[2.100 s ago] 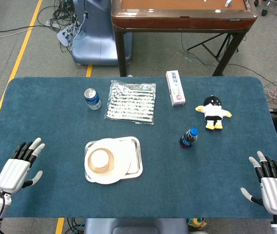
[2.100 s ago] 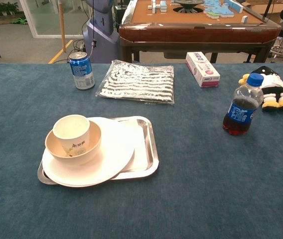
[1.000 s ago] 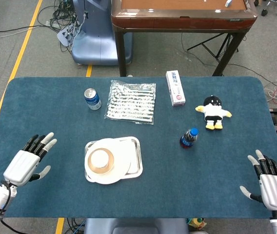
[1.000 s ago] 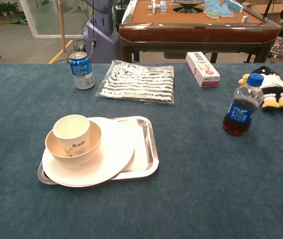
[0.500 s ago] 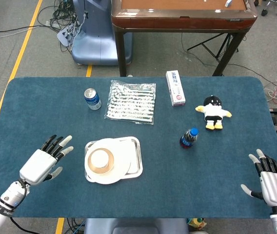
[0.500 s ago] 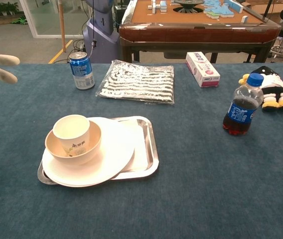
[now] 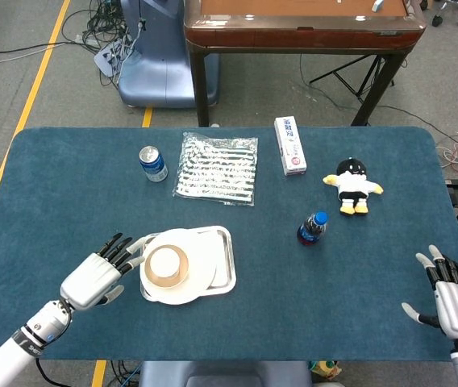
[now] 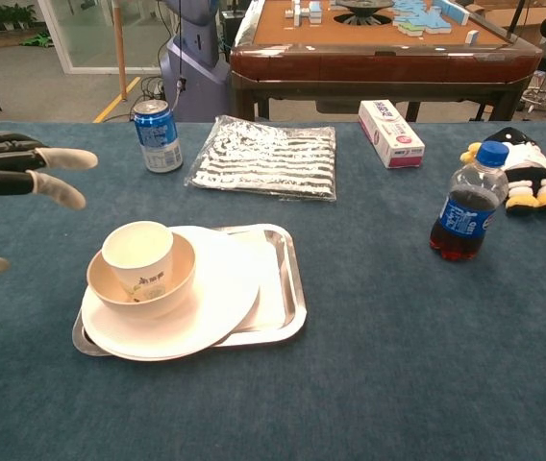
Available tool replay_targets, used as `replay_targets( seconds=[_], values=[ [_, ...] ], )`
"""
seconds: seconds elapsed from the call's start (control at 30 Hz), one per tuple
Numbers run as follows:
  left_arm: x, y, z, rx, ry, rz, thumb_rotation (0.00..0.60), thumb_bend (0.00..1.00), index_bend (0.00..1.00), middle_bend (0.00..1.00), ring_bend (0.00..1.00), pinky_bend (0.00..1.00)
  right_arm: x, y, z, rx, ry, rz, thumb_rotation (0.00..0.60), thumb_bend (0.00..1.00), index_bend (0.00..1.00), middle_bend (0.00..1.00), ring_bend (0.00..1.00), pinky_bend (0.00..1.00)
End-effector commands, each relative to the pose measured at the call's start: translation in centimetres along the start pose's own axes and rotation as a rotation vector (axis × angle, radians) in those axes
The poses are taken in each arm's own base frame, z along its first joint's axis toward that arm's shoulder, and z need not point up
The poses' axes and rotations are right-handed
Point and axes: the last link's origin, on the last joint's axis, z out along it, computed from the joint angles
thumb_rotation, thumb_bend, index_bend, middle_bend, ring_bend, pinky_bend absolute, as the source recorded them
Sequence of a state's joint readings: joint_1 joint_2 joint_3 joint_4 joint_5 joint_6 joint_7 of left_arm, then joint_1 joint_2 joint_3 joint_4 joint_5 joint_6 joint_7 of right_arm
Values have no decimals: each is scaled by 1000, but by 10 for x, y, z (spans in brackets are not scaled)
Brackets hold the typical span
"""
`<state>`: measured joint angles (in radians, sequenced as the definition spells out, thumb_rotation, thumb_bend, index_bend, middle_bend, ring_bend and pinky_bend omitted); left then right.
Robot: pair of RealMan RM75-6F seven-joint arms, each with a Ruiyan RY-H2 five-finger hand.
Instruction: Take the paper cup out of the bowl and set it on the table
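Paper cup (image 8: 139,258) stands upright inside the bowl (image 8: 169,280), which sits on a white plate (image 8: 225,298) at the left end of a steel tray (image 8: 290,293). Left hand (image 7: 98,274) is just left of the plate, fingers spread wide, holding nothing; fingertips (image 8: 73,159) sit higher than the cup rim in the chest view. Right hand (image 7: 455,300) hovers at the near right corner of the table (image 7: 334,314), fingers apart and empty, well away from the work. Risks, as judgement: the cup is light and thin-walled, so a hard close could crush it; a sideways brush before closing could tip it or push the bowl across the plate; if the cup wedges in the bowl, lifting may drag the bowl up too. Stack is loose, nothing pinned. Room: bare cloth left and in front of the tray, the likeliest set-down spot, though the near table edge is close there. Soda can (image 7: 152,164) and striped packet (image 7: 217,168) lie beyond; drink bottle (image 7: 312,229), plush penguin (image 7: 351,184) and box (image 7: 291,145) are off right, clear of the reach.
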<state>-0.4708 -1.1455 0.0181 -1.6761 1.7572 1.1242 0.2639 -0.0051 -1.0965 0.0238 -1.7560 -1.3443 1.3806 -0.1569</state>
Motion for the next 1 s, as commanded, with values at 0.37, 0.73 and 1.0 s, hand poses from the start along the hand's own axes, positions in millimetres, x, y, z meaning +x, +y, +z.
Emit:
replay_targets(
  seconds=[0.37,0.73,1.0],
  values=[
    [-5,5,26,-76,-29,-15,600,319,221,0,0,0,0,3,4,-14,-9,7,600,245,0,0,0,0],
    [-10,12,42,-107,-45,-61,600,319,234,0,0,0,2,7,7,-29,-15,14,600,245,0,0,0,0],
    [-16,15,54,-113,-52,-81,600,319,250,0,0,0,6,9,5,-33,-1,23,600,245,0,0,0,0]
  ],
)
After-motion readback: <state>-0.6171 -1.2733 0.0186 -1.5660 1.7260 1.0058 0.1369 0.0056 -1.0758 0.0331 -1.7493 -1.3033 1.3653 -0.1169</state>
